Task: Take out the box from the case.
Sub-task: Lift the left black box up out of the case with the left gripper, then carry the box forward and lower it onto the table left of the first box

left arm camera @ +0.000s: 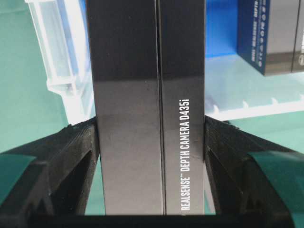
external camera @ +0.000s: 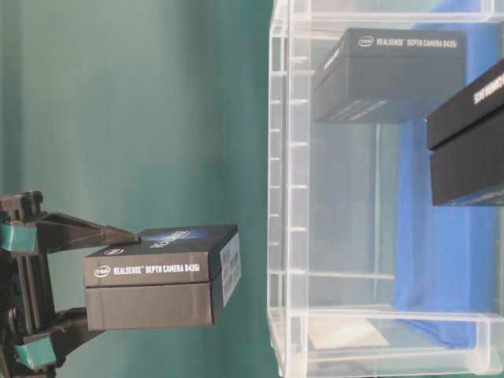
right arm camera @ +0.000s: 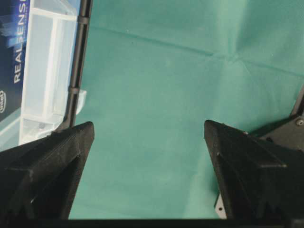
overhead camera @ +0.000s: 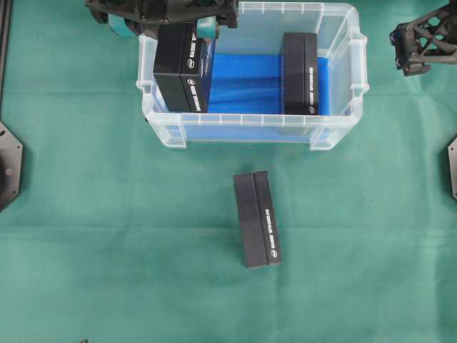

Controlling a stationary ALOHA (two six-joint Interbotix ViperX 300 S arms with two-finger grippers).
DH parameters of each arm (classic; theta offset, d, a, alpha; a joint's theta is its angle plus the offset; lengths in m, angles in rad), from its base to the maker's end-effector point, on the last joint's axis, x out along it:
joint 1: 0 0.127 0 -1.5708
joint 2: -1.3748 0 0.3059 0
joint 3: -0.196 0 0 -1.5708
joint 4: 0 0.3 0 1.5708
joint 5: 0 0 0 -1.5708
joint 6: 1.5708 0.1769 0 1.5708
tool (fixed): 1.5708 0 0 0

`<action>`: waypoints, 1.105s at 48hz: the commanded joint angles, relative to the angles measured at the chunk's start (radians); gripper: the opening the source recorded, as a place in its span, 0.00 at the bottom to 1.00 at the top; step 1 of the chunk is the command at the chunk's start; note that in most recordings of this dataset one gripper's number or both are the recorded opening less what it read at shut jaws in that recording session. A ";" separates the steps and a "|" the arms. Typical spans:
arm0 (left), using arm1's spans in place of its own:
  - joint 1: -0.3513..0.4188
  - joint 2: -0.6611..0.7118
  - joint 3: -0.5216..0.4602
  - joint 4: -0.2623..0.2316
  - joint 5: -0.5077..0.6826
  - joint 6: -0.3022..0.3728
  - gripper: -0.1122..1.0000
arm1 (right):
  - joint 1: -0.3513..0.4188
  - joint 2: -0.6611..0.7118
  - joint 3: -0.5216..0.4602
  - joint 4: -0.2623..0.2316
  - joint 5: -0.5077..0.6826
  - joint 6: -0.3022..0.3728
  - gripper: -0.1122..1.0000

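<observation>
Left wrist view: left gripper (left arm camera: 151,137) pinches a black box (left arm camera: 147,95) above the case (overhead camera: 335,128); right wrist view: right gripper (right arm camera: 149,142) spread.

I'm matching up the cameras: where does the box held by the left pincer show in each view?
Overhead: the box is at upper left, over the left end of the case, gripped by the left pincer.
Table-level: lower left, outside the case.
Left wrist: centre, running top to bottom.
Right wrist: not in it.
Shared landmark: the case's clear rimmed wall.
</observation>
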 commanded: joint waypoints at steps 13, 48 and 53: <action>-0.038 -0.046 -0.015 0.005 -0.002 -0.015 0.65 | 0.002 -0.011 -0.015 -0.002 -0.005 -0.005 0.92; -0.322 -0.092 0.080 0.015 0.003 -0.304 0.65 | 0.003 -0.011 -0.015 -0.011 -0.008 -0.006 0.92; -0.374 -0.092 0.084 0.017 0.003 -0.362 0.65 | 0.003 -0.011 -0.015 -0.011 -0.008 -0.006 0.92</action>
